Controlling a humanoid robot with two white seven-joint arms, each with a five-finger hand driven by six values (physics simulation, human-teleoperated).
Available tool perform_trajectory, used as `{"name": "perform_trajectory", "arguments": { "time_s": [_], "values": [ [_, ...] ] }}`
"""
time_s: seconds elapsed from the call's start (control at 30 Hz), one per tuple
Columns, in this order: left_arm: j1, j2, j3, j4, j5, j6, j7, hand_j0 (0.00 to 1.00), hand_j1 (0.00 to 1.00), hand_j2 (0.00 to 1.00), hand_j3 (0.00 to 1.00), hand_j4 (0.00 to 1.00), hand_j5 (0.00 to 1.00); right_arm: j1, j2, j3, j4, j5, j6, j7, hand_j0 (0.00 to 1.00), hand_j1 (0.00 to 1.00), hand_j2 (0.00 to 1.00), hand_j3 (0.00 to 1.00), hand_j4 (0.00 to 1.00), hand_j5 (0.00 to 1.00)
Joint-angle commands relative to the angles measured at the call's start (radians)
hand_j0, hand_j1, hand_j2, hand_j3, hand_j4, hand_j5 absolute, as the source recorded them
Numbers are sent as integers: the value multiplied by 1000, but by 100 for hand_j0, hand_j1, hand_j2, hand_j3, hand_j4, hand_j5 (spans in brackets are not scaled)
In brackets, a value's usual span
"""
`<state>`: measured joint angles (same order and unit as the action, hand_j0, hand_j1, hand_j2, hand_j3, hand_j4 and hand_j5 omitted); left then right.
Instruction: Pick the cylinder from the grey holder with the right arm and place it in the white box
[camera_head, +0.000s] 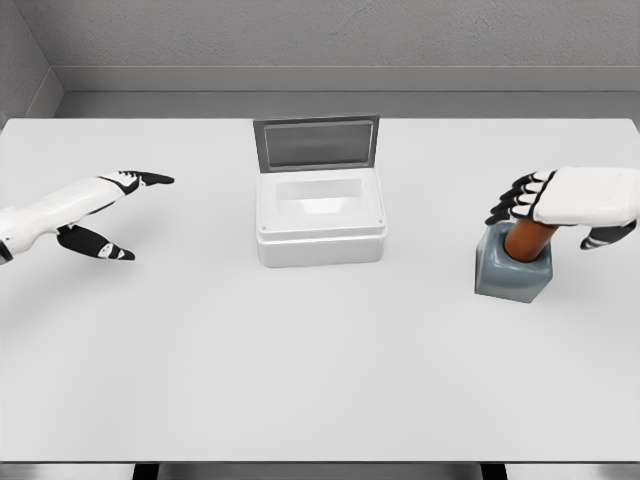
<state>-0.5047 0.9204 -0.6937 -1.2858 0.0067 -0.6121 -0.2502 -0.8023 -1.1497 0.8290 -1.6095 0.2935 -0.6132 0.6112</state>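
Note:
A brown cylinder (526, 240) stands tilted in the grey holder (512, 272) at the table's right. My right hand (545, 205) sits over the cylinder's top, fingers not closed around it; the top end is hidden under the palm. The white box (320, 218) stands at the table's centre, its grey lid (316, 142) raised upright behind it and its inside bare. My left hand (118, 215) hovers at the far left with fingers stretched out and holds nothing.
The white table (300, 380) spreads wide in front of the box and holder. A grey wall runs behind its far edge. The box stands about a hand's width left of the holder.

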Motion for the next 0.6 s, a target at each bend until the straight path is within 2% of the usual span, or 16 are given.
{"name": "perform_trajectory", "arguments": {
  "time_s": [0.0, 0.43, 0.47, 0.57],
  "values": [
    [0, 1, -1, 0, 7, 1, 0, 100, 100, 100, 100, 100, 100, 0, 1, 2, 2, -4, 2, 0, 100, 100, 100, 100, 100, 100],
    [-2, 0, -1, 0, 7, 1, 0, 100, 100, 100, 100, 100, 100, -9, 24, 15, 20, 22, 2, 0, 100, 100, 100, 100, 100, 100],
    [-2, 0, -1, 0, 7, 1, 0, 100, 100, 100, 100, 100, 100, -9, 24, 15, 20, 26, 2, 0, 97, 97, 97, 97, 97, 97],
    [-2, 0, -1, 0, 7, 1, 0, 100, 100, 100, 100, 100, 100, -9, 22, 16, 20, 26, 2, 0, 81, 81, 81, 81, 81, 81]
  ]
}}
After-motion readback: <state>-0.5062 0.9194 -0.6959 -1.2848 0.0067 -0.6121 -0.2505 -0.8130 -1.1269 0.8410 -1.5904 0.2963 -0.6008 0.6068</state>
